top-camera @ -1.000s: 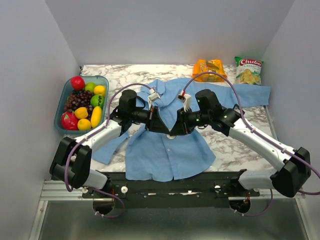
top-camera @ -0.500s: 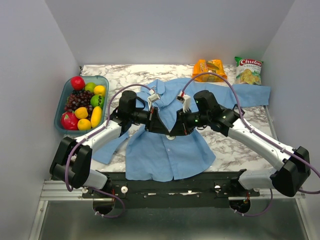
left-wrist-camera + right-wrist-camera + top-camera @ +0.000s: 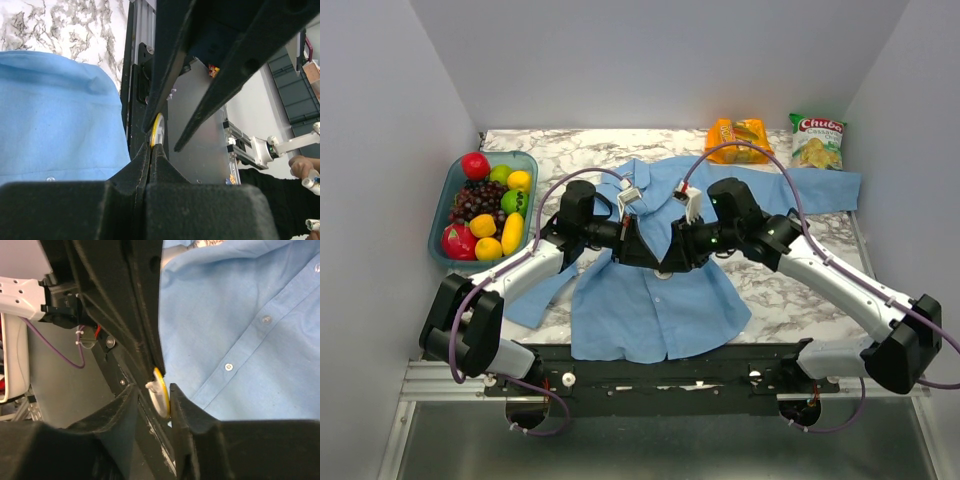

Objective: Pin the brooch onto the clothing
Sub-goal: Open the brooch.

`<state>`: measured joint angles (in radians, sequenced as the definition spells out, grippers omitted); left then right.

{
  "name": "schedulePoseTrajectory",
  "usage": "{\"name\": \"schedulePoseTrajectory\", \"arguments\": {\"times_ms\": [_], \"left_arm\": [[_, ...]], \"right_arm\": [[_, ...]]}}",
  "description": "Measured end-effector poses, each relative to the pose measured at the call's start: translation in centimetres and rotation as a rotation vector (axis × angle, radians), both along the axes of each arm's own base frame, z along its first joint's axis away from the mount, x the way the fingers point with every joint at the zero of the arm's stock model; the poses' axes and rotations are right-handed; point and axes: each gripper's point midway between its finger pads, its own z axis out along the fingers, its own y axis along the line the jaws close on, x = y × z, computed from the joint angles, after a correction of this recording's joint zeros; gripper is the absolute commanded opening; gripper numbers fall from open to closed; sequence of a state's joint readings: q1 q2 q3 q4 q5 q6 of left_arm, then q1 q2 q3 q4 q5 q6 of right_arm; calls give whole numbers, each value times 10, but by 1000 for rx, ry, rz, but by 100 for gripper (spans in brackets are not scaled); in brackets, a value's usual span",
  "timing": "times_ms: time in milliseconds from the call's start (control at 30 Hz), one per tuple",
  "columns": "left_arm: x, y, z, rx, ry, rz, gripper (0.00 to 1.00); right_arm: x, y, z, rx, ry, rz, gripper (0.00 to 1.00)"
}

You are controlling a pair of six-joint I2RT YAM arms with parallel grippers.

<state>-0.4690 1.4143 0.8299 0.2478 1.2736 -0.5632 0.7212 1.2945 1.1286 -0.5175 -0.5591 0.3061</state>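
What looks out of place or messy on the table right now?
Nothing is spilled or damaged. The light blue shirt lies slightly untidy: its hem overlaps the black rail at the near edge, and one sleeve is bunched beside the left arm.

A: What's the enclosure?
B: Booth. Plain pale grey back wall (image 3: 660, 60), with matching flat grey side panels left (image 3: 380, 150) and right (image 3: 920, 120).
A: Surface?
B: White worktop with grey-black marble veining (image 3: 775, 298). Silver aluminium extrusion rail (image 3: 430, 378) along its near edge, dull grey sheet-metal floor (image 3: 650, 445) below that.
A: Light?
B: Even, diffuse. Shadows soft.
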Motion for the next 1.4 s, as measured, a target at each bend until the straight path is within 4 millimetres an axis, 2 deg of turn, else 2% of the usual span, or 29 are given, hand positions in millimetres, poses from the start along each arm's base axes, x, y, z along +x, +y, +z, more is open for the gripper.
{"name": "schedulePoseTrajectory", "arguments": {"times_ms": [167,333,500,700,800,900,1067,1400], "left_arm": [[1,0,-1,7,-3,2,0],[1,1,-4,19,4,8,0],[1,1,-5,22,4,9,0],[1,1,-5,22,3,11,0],[1,1,-5,22,3,11,0],[1,1,-5,22,3,11,0],[1,1,-5,22,3,11,0],[2,0,-5,24,2,15,0]], "right_arm": [[2,-4,22,9,-49,-10,51],[4,-4,41,32,-96,-14,52],[7,-3,33,14,-84,-19,55],[5,-8,2,-46,-34,-27,55],[4,-9,-6,-57,-20,-26,53],[4,-9,-9,-59,-18,-26,49],[7,-5,-10,-51,-23,-24,36],[9,-2,-11,-45,-24,-23,27]]}}
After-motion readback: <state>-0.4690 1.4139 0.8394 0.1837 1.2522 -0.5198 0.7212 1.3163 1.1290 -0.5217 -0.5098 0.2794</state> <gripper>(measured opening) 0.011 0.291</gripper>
